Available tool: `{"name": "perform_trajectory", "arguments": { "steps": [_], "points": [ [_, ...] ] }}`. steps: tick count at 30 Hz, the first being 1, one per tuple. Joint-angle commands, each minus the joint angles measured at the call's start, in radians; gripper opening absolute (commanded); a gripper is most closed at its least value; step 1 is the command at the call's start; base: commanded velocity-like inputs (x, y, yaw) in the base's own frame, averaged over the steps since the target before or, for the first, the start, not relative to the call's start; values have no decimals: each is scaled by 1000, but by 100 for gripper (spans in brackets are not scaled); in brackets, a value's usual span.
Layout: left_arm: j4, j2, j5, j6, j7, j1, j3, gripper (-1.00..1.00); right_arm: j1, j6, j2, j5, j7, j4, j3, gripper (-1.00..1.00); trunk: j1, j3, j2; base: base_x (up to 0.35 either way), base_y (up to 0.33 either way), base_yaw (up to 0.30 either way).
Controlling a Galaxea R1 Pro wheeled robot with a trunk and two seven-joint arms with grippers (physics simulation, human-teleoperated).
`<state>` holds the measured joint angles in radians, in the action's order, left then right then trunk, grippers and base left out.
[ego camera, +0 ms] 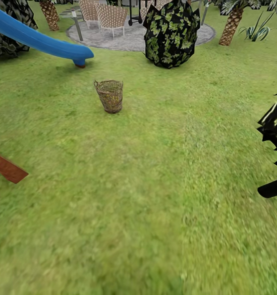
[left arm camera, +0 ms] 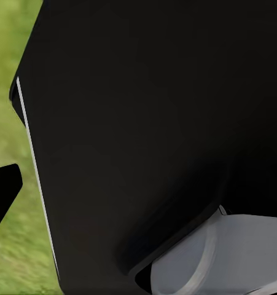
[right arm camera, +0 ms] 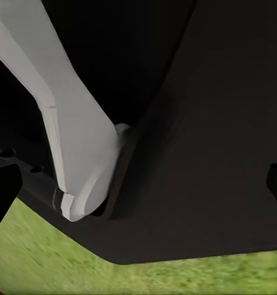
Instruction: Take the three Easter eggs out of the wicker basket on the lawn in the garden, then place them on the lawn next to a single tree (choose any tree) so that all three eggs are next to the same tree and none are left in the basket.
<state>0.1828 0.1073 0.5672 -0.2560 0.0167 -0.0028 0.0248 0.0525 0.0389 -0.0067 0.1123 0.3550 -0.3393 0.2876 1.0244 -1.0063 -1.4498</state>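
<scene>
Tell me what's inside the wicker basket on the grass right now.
From the head view the wicker basket stands upright on the lawn, some way ahead. Only woven wicker shows through its sides; no eggs can be made out, and its bottom is hidden by the wall and the distance.

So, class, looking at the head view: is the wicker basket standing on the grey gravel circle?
No. The wicker basket stands upright on the green lawn, apart from the gravel circle farther back.
</scene>
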Motion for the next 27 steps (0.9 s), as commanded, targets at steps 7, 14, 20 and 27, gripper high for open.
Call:
{"name": "perform_trajectory", "arguments": {
  "steps": [7, 14, 20, 27],
  "points": [
    [0, 0, 3, -3, 2, 0, 3, 100, 0, 4, -1, 10, 4, -3, -2, 100, 1, -1, 0, 338, 83, 0],
    [0, 0, 3, -3, 2, 0, 3, 100, 0, 4, 0, 10, 4, -3, -2, 100, 1, -1, 0, 338, 82, 0],
    [0, 0, 3, -3, 2, 0, 3, 100, 0, 4, 0, 10, 4, -3, -2, 100, 1, -1, 0, 338, 81, 0],
    [0, 0, 3, -3, 2, 0, 3, 100, 0, 4, 0, 10, 4, -3, -1, 100, 1, -1, 0, 338, 64, 0]
  ]
}}
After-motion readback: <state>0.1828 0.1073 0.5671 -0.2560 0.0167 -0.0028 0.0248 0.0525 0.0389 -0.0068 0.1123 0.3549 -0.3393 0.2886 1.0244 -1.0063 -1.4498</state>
